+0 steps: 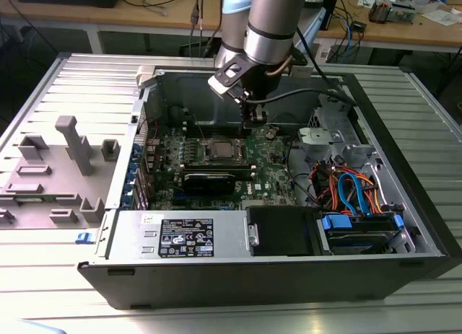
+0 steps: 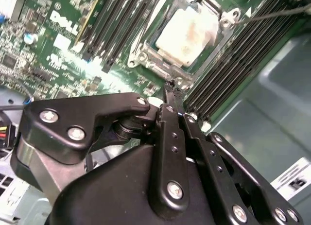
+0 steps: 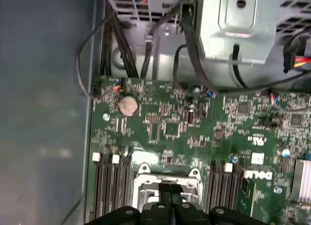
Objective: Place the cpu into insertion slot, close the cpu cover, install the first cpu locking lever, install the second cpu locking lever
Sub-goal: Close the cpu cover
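Gripper [image 2: 171, 91] pinched closed on nothing, hovering just beside the cpu cover [image 2: 146, 54], silvery cpu [image 2: 187, 33] seated in its window, green motherboard [image 3: 170, 118] around.

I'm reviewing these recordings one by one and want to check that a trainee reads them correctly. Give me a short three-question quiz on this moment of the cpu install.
1. True or false: the cpu already lies in the insertion slot.
2. How does the gripper stand in both wrist views? A. open wide. B. shut, holding nothing. C. shut on the cpu.
3. Fill in: in the exterior view, the orange and blue cables lie to the exterior view's ____ of the green circuit board.

Key: 1 true; 2 B; 3 right.
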`<state>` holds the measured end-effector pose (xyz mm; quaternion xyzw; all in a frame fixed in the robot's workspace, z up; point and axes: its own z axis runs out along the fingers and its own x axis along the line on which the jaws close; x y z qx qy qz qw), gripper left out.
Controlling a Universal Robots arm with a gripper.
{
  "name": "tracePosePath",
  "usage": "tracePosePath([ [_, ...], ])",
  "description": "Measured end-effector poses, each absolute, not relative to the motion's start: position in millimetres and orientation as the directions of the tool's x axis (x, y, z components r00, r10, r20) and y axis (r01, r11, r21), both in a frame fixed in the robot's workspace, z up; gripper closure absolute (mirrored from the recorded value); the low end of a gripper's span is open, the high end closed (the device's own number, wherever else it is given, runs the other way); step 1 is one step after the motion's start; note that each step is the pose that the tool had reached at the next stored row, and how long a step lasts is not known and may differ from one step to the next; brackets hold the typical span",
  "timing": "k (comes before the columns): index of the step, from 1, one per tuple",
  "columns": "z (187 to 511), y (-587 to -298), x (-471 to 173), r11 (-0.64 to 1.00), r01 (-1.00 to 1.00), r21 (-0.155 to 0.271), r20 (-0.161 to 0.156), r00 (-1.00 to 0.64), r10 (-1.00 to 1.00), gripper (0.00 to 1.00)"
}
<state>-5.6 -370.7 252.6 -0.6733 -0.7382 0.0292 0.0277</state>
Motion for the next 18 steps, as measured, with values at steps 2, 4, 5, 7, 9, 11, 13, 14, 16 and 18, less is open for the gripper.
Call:
tracePosePath([
  [2, 252.4, -370.7, -11.1, 0.092, 0.993, -0.079, 0.002, -0.092, 0.996, 0.89],
  [4, 251.9, -370.7, -15.6, 0.092, 0.993, -0.078, 0.002, -0.092, 0.996, 0.89],
  [5, 251.4, -370.7, -19.1, 0.092, 0.993, -0.078, 0.002, -0.092, 0.996, 0.89],
  [7, 248.6, -370.7, -27.0, 0.092, 0.993, -0.078, 0.002, -0.092, 0.996, 0.89],
  [9, 246.6, -370.8, -31.7, 0.092, 0.993, -0.078, 0.002, -0.092, 0.996, 0.89],
  [11, 245.0, -370.7, -36.5, 0.092, 0.993, -0.078, 0.003, -0.092, 0.996, 0.89],
  [13, 243.8, -370.7, -40.4, 0.092, 0.993, -0.078, 0.003, -0.092, 0.996, 0.89],
  [14, 243.4, -370.8, -41.6, 0.092, 0.993, -0.078, 0.003, -0.092, 0.996, 0.89],
  [16, 241.4, -370.7, -46.8, 0.092, 0.993, -0.078, 0.004, -0.092, 0.996, 0.89],
  [18, 238.3, -370.7, -52.7, 0.092, 0.993, -0.078, 0.004, -0.092, 0.996, 0.89],
])
